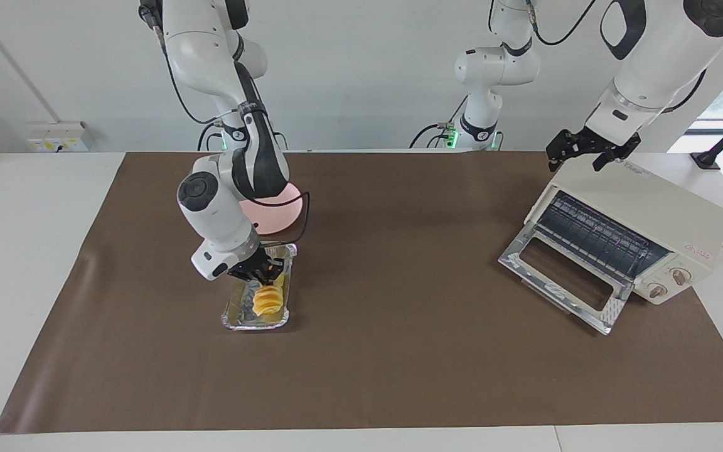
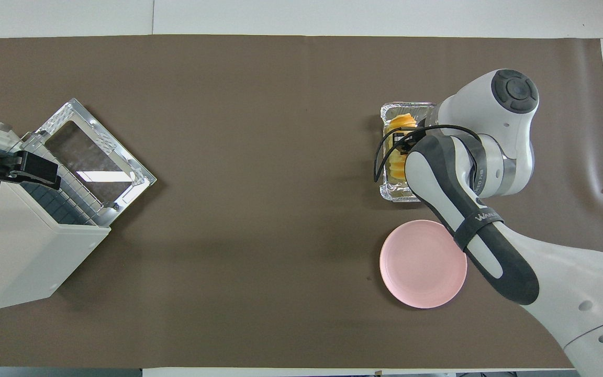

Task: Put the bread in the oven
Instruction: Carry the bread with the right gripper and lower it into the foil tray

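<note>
While the right end effector (image 1: 265,274) grips one bread (image 1: 268,299), one oven (image 1: 644,232) stands open.

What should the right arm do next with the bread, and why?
Probably open the right gripper and lift away. It is shut on the bread, which is already down inside the foil tray. The oven door hangs open, with the left gripper waiting over it.

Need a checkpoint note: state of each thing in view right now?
Bread: in the foil tray, gripped.
Foil tray: on the mat, holding the bread.
Plate: empty.
Oven: door down, rack bare.
Right gripper: shut on the bread.
Left gripper: open, over the oven top, waiting.
</note>
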Motion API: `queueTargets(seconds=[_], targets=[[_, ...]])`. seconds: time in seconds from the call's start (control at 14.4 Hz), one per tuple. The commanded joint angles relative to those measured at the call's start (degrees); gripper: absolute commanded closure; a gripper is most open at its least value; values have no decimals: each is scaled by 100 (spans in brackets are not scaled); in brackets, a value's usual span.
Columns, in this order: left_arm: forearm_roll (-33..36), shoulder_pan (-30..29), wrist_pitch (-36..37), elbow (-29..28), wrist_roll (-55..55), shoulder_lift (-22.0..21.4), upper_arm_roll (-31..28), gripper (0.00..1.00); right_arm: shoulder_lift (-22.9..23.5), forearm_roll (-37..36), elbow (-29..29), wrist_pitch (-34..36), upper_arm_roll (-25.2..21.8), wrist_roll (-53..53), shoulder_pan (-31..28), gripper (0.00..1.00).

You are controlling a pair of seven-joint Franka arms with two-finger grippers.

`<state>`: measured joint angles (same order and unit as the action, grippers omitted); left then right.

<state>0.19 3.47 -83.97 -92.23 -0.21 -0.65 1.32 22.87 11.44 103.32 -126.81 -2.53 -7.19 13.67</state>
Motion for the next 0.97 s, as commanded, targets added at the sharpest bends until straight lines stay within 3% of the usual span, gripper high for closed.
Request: queueTargets(seconds=[0.0, 0.07, 0.14, 0.21, 0.55, 0.9], targets=[[60, -57, -58, -67, 65, -93, 35, 0, -2, 104, -84, 104, 15, 69, -101, 59], [60, -57, -58, -67, 65, -102, 35, 0, -19, 104, -93, 148, 15, 77, -180, 14], [60, -57, -67, -67, 65, -102, 35, 0, -45, 104, -145, 226, 7, 86, -303, 4], [60, -57, -67, -67, 65, -102, 35, 0, -63, 104, -172, 271, 7, 86, -365, 0], [60, -57, -67, -67, 65, -93, 35, 0, -265, -2, -401, 763, -64, 260, -698, 0], [60, -57, -67, -76, 65, -94, 35, 0, -397, 7, 266, 326, -64, 473, -761, 0]])
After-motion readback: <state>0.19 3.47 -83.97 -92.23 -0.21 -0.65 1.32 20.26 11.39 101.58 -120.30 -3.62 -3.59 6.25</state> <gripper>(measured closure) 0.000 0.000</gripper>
